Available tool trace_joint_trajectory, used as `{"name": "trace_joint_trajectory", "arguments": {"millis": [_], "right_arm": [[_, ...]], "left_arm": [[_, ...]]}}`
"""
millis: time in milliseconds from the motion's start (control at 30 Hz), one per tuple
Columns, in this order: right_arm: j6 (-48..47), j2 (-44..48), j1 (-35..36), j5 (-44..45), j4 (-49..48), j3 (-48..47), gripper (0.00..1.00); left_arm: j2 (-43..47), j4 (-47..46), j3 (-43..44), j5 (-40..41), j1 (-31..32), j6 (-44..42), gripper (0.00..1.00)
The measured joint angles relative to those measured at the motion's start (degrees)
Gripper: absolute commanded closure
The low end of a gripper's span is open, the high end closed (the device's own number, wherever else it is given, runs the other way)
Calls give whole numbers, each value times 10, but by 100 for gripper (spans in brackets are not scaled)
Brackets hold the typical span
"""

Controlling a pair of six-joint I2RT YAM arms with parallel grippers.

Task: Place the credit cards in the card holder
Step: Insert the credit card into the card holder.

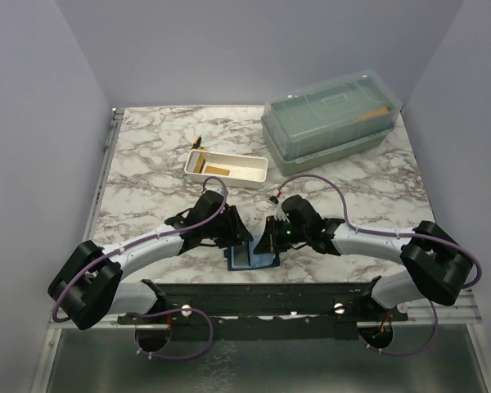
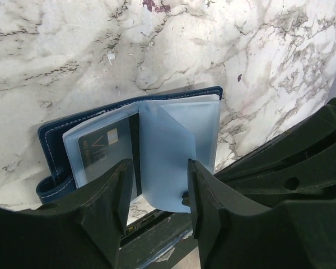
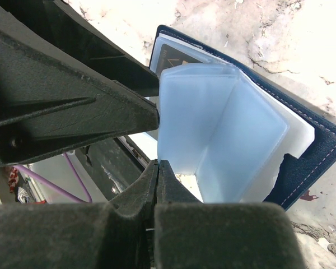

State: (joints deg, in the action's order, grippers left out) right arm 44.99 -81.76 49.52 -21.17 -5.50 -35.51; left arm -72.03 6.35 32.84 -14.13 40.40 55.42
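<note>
Your card holder (image 1: 250,260) lies open at the near edge of the bench (image 1: 147,164) between both tools; its clear leaves (image 2: 173,140) look thin, floppy and slick, so with the left tool (image 2: 158,168) parted around them and the right tool (image 3: 157,163) closed, pinch one free edge lightly.

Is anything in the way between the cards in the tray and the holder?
Yes. The left gripper straddles the holder's clear sleeves and the shut right gripper sits at their edge, crowding the opening. The left wrist also lies between the tray with the cards and the holder.
</note>
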Motion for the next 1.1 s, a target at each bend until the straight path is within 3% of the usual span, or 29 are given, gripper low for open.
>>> {"name": "trace_joint_trajectory", "arguments": {"millis": [267,400,733,933,1100], "right_arm": [[0,0,0,-1,0,0,95],[4,0,0,0,2,0,82],[6,7,0,15,41,0,62],[7,7,0,53,98,-10,58],[13,9,17,158,225,-62,54]], "left_arm": [[-18,-15,0,0,6,0,54],[-18,-19,-4,1,6,0,60],[-21,-19,-21,1,6,-2,66],[-20,-7,-21,5,6,-8,61],[5,52,-18,39,6,-33,54]]}}
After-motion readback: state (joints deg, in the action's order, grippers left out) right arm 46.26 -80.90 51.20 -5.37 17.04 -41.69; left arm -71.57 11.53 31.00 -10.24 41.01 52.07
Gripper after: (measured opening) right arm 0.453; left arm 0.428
